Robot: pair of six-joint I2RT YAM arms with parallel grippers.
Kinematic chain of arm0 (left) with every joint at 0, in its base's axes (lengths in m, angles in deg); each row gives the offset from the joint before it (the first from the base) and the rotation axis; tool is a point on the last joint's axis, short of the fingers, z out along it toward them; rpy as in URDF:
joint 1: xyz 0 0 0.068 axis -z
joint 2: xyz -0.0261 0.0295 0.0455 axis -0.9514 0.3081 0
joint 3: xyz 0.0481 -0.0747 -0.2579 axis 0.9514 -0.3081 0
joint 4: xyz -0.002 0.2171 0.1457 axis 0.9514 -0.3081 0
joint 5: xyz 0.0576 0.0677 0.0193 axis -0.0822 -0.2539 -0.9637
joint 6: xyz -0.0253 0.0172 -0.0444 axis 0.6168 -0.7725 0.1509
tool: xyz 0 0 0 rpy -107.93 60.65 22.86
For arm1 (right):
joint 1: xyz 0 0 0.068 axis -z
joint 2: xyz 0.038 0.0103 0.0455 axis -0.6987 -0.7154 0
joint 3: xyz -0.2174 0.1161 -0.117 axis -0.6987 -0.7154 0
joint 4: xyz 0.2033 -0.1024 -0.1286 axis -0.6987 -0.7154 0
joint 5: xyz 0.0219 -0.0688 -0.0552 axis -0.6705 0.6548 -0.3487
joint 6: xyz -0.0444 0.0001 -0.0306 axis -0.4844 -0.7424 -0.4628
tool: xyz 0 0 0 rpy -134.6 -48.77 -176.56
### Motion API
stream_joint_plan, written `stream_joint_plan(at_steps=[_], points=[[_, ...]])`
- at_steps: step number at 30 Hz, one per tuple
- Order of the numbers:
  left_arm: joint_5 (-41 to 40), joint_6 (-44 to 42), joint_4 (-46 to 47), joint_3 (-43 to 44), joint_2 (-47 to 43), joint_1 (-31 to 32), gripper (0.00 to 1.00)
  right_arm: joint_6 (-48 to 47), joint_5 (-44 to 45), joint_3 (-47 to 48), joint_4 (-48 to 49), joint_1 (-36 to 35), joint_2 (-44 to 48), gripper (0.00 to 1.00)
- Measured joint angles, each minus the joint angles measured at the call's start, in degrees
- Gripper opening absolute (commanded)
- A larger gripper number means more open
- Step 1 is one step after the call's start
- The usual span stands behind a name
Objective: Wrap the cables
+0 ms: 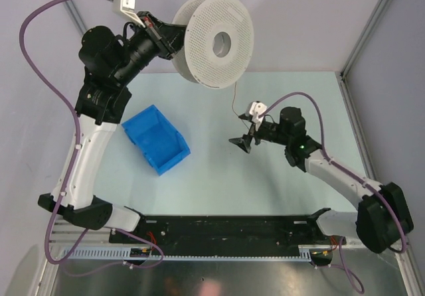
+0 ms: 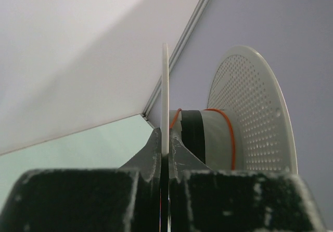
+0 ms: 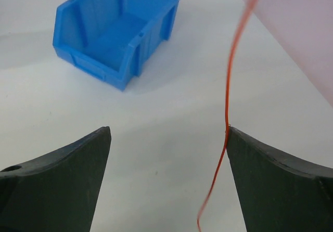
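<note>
From above, the spool is held aloft by the left gripper; the cable is seen hanging toward the right gripper. Left wrist: a flange is pinched, cable wound on the core. Right wrist: jaws are spread, cable touching one tip.

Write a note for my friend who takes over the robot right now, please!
Left tool: shut on one rim of the spool, holding it up off the table.
Right tool: open, holding nothing. The wire brushes one finger.
Wire: a couple of turns sit on the spool's hub. The rest hangs down toward the Right tool.
Blue bin: on the table between the arms.
Left to do: probably grip the loose wire and wind it on.
</note>
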Motion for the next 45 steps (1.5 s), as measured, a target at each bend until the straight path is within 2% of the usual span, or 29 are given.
stream_joint_plan(at_steps=[2,4,5,7,14,19,25,29,37,45], points=[[-0.1,1.2,0.0,0.0,0.0,0.0,0.0,-0.3,1.4,-0.3,4.6,-2.0,-2.5,0.64],[-0.3,2.2,0.0,-0.3,0.0,0.0,0.0,-0.8,2.6,-0.3,9.0,-2.8,-5.0,0.21],[-0.4,2.6,0.0,-0.5,0.0,0.0,0.0,-1.6,3.0,-0.4,10.2,-2.8,-5.4,0.11],[-1.3,3.3,0.0,-1.4,0.0,0.0,0.0,-2.0,3.3,-0.5,10.7,-2.3,-5.7,0.03],[-10.8,5.0,0.0,-7.6,0.1,-0.1,0.0,-4.9,3.0,-3.8,5.1,-2.0,2.1,0.0],[-18.6,5.5,-1.2,-10.3,1.9,0.2,0.0,-8.2,2.2,-4.8,-2.4,-3.3,9.1,0.0],[-31.1,1.9,-3.9,-10.3,6.9,2.2,0.0,-14.7,2.3,-4.8,-13.4,-10.2,17.6,0.0],[-35.9,-0.2,-7.6,-10.7,10.7,2.9,0.0,-18.8,3.9,-3.6,-17.9,-13.4,19.8,0.0],[-37.7,-7.0,-10.1,-17.4,14.1,5.6,0.0,-24.0,8.3,4.4,-19.0,-13.8,14.6,0.0],[-30.2,-11.1,-10.3,-25.6,14.1,10.5,0.0,-26.7,9.2,12.9,-13.2,-9.7,7.5,0.0]])
